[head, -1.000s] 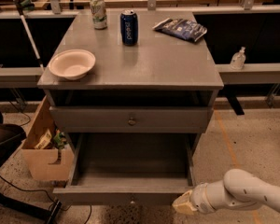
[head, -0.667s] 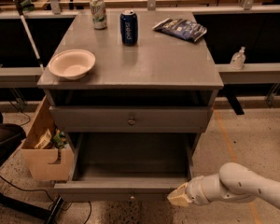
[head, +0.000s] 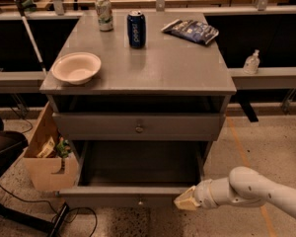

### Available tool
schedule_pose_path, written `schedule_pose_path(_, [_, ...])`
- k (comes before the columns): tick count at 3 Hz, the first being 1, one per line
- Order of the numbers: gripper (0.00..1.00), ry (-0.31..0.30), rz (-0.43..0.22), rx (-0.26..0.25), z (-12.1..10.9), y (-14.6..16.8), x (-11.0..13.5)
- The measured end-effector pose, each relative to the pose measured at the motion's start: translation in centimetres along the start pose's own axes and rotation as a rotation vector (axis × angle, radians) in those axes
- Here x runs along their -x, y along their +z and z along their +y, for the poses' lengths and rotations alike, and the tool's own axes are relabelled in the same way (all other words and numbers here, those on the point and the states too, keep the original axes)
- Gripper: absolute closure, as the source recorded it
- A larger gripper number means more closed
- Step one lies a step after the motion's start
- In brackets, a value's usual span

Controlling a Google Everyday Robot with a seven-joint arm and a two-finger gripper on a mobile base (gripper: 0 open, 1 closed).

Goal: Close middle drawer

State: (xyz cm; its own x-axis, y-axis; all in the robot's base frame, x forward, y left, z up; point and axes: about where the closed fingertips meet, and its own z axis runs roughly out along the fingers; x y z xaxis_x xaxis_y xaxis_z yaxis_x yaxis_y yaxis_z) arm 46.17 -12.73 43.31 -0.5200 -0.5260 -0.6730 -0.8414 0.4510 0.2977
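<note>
The middle drawer (head: 123, 194) is pulled far out of the grey cabinet (head: 138, 78). Its slim front panel is low in the view, with a small round knob (head: 140, 200) at its centre, and its inside looks dark and empty. My gripper (head: 184, 201) is on a white arm reaching in from the lower right. Its tan fingers are pressed together with nothing between them, and the tip is at the right end of the drawer's front panel. I cannot tell whether it touches the panel.
Above the open drawer is a taller drawer front with a larger knob (head: 139, 129). On the cabinet top are a white bowl (head: 76, 67), a blue can (head: 136, 29), a green can (head: 104, 14) and a dark chip bag (head: 190, 31). A cardboard box (head: 47, 157) and cables are on the floor at left.
My gripper has moved left and slightly up, staying at the right end of the drawer's front panel. The drawer has moved in a little.
</note>
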Motion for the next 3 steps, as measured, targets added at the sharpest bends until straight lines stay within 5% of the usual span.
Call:
schedule_pose_path(2, [1.00, -0.026, -0.055, -0.003, -1.6, 0.3, 1.5])
schedule_pose_path(3, [1.00, -0.054, -0.065, -0.044, -2.6, 0.8, 1.7])
